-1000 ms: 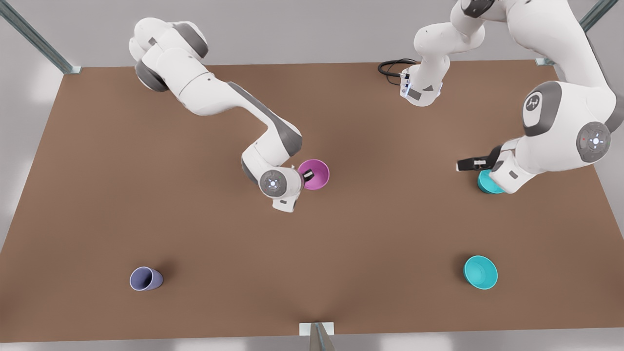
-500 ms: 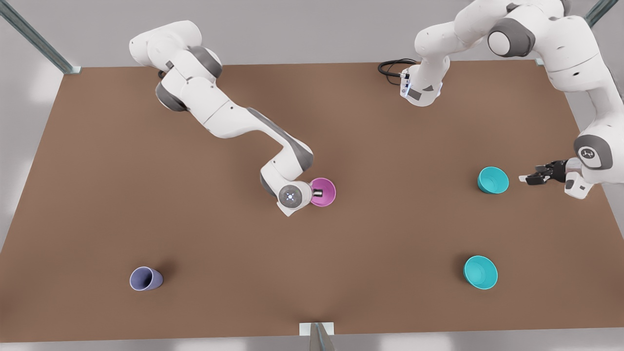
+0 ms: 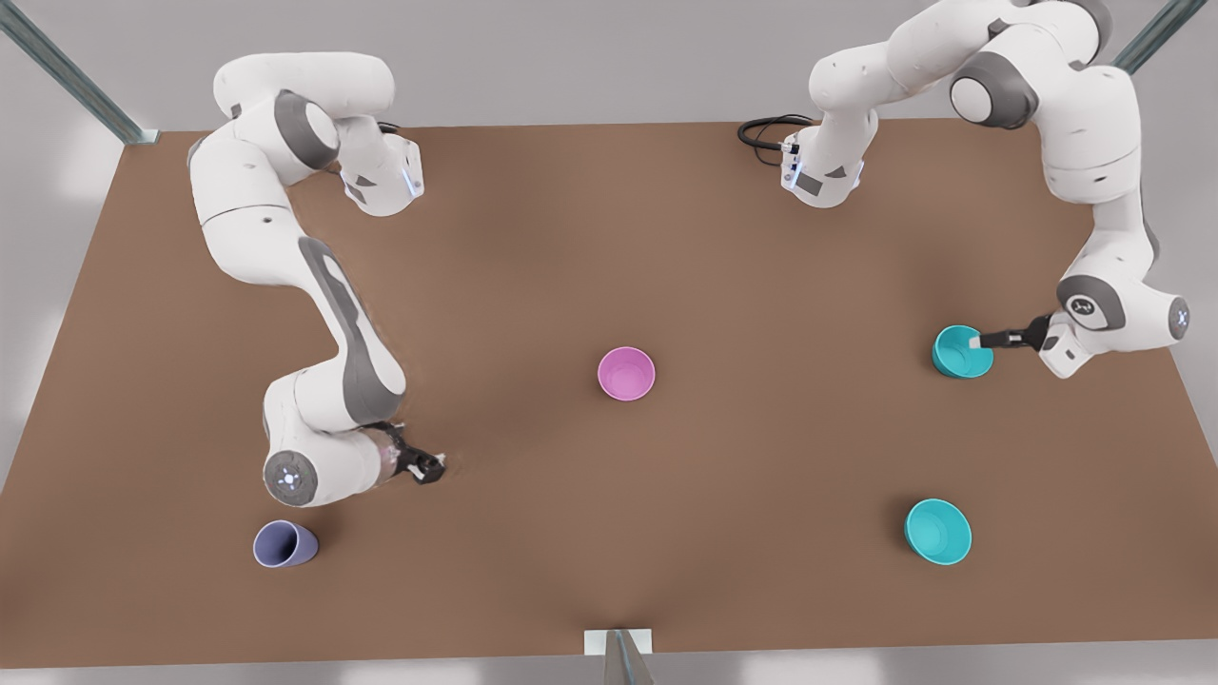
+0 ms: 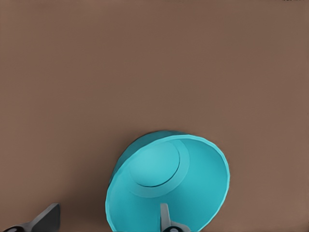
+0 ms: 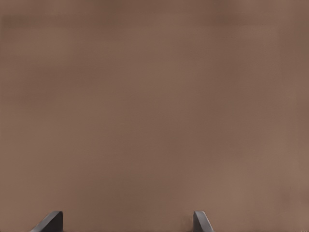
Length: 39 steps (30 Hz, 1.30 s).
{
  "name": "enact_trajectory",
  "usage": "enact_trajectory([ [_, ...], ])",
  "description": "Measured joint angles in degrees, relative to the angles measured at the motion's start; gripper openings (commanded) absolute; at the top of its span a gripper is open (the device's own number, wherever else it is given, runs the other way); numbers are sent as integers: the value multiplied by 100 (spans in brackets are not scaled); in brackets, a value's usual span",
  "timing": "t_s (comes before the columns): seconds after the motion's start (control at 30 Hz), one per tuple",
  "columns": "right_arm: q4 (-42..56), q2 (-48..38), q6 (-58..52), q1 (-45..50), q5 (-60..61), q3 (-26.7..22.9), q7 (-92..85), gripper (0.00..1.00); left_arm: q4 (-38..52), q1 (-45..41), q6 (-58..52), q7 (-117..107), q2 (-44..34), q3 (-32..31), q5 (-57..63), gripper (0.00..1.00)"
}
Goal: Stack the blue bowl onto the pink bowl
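Note:
The blue bowl (image 3: 959, 354) is teal and stands upright at the front view's right; it also appears in the left wrist view (image 4: 159, 179). My left gripper (image 3: 978, 337) is open at its right rim. In the left wrist view the left gripper (image 4: 106, 220) has one finger (image 4: 164, 216) inside the bowl and the other outside, astride the wall. The pink bowl (image 3: 626, 374) stands alone at mid-table, upright, with nothing touching it. My right gripper (image 3: 428, 466) is open low over bare table at the front view's lower left, and the right wrist view shows the right gripper (image 5: 125, 220) with nothing between its fingers.
A second teal bowl (image 3: 937, 531) sits nearer the front edge on the right. A lavender cup (image 3: 284, 544) stands at the lower left, close under the right arm's wrist. A black cable (image 3: 766, 131) coils at the back edge of the brown table (image 3: 609, 238).
The right gripper let go of the pink bowl and swung away to the front view's lower left. The left gripper, which had drawn back right of the blue bowl, moved in over its rim.

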Motion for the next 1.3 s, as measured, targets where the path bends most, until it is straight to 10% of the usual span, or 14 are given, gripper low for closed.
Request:
enact_trajectory([
  [0.07, 62, -722, -546, -286, -599, 2, -536, 100, 0, -7, 120, 242, 13, -71, -138, 100],
  [0.17, 72, -2134, -1370, -308, -1035, 215, -1330, 100, 4, -4, 239, 556, 33, -95, -241, 22],
  [0.5, -1415, -4179, -1896, 740, -488, -1015, -3361, 100, 56, -86, 365, 1269, -252, -98, -265, 21],
  [0.67, -1558, -4294, -1861, 675, -411, -1120, -4021, 100, 380, -2679, -236, 731, -1265, -210, 528, 21],
  [1.0, -1662, -4254, -1845, 733, -227, -1225, -4912, 100, 3835, -5713, -880, -2140, 1178, -502, -117, 21],
  [1.3, -1635, -4128, -1863, 731, -218, -1226, -5378, 100, 3820, -5829, -1005, -4057, 1419, -622, -426, 21],
])
